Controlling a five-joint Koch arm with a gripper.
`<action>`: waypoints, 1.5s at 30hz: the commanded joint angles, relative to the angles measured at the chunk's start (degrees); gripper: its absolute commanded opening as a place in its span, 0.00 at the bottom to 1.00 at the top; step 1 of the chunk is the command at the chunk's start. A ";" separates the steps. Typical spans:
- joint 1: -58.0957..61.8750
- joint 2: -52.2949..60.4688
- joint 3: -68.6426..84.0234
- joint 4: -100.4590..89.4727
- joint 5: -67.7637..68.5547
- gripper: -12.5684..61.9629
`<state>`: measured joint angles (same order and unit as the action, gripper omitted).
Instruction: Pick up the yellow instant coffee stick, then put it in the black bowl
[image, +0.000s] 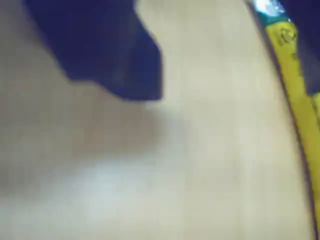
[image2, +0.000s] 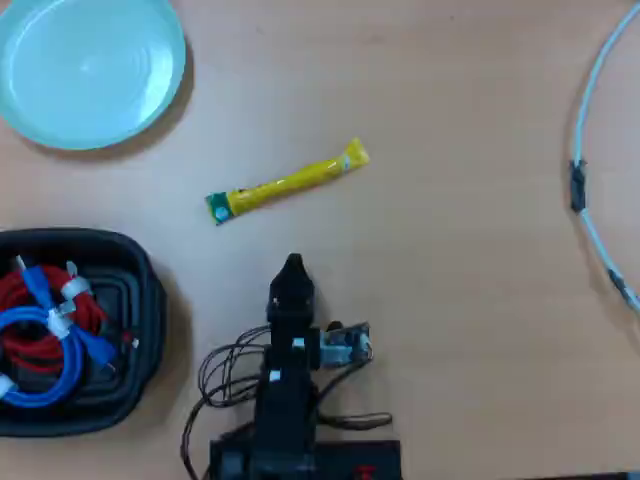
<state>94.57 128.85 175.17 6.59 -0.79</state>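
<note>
The yellow instant coffee stick (image2: 287, 183) lies flat on the wooden table, its green end to the left in the overhead view. In the blurred wrist view the stick (image: 296, 90) runs down the right edge. My gripper (image2: 293, 268) points at it from just below, a short gap away and touching nothing. The wrist view shows the gripper (image: 145, 85) as two dark blue shapes at the upper left and upper right, its jaws standing apart. The black bowl (image2: 140, 300) sits at the lower left, left of the arm.
Red and blue coiled cables (image2: 45, 330) fill the black bowl. A round light-teal plate (image2: 90, 65) sits at the top left. A pale cable (image2: 590, 170) curves along the right edge. Loose wires (image2: 230, 375) trail beside the arm's base.
</note>
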 joint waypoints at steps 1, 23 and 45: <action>-8.61 0.88 -4.31 4.57 -3.87 0.58; -9.76 0.79 -10.55 12.30 -4.31 0.58; -9.67 -28.30 -79.19 73.30 -15.56 0.56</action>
<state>84.90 105.47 103.62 75.85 -15.21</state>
